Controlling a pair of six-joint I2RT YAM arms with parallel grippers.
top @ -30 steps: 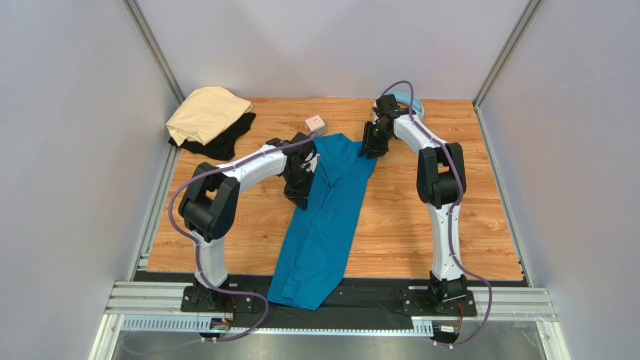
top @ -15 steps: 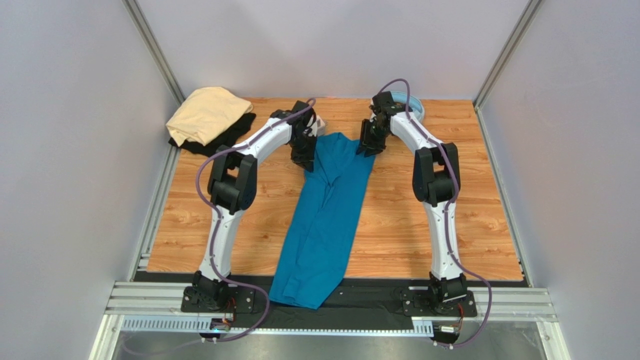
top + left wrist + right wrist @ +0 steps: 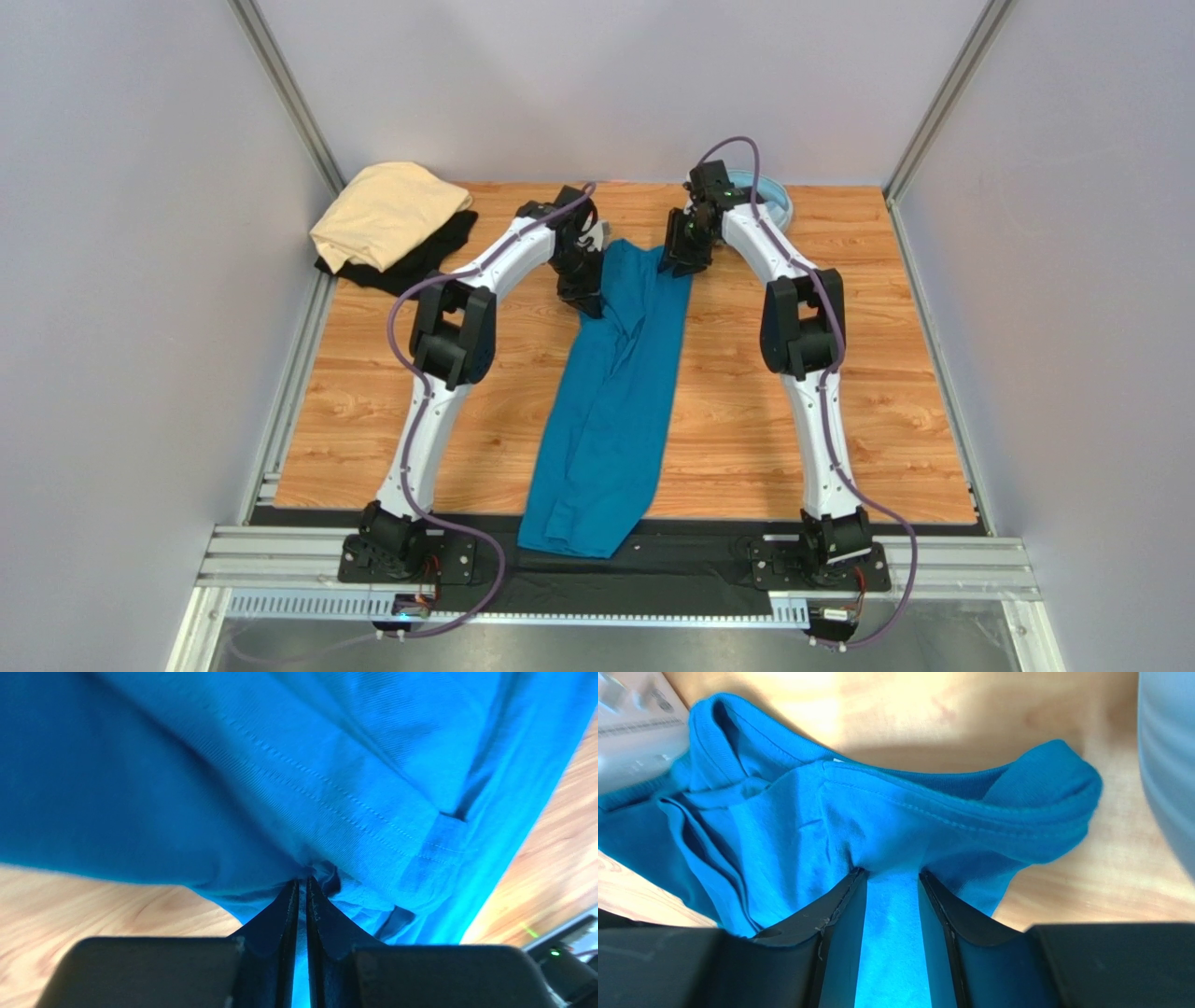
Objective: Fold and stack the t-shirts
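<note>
a: wooden table [image 3: 870, 406], grey walls [image 3: 140, 280] on three sides, aluminium rail [image 3: 267, 560] along the near edge. task thing?
b: teal-blue t-shirt [image 3: 610, 420], bunched into a long narrow strip, running from the far middle of the table down to the near edge, near end lying over the black strip [image 3: 701, 539] by the rail.
a: left gripper [image 3: 586, 294]?
b: at the far left corner of the strip, clenched on the teal cloth. in the left wrist view, fingers [image 3: 277, 917] almost touching, thin fold pinched between the tips, stitched hem just above.
a: right gripper [image 3: 682, 263]?
b: far right corner of the same strip, near the other one but apart. resting on the teal cloth, not gripping it. in the right wrist view, fingers [image 3: 840, 910] a bit apart, flat fabric under the gap, hemmed edge curling across above the tips.
a: other shirts?
b: pale tan t-shirt [image 3: 382, 210] crumpled in the far left corner, sitting on top of the black t-shirt [image 3: 421, 259], black edge poking out on the near right side. well apart from both grippers.
a: anything else?
b: light-blue bowl [image 3: 774, 196] at the far edge, partly hidden behind the right arm.
</note>
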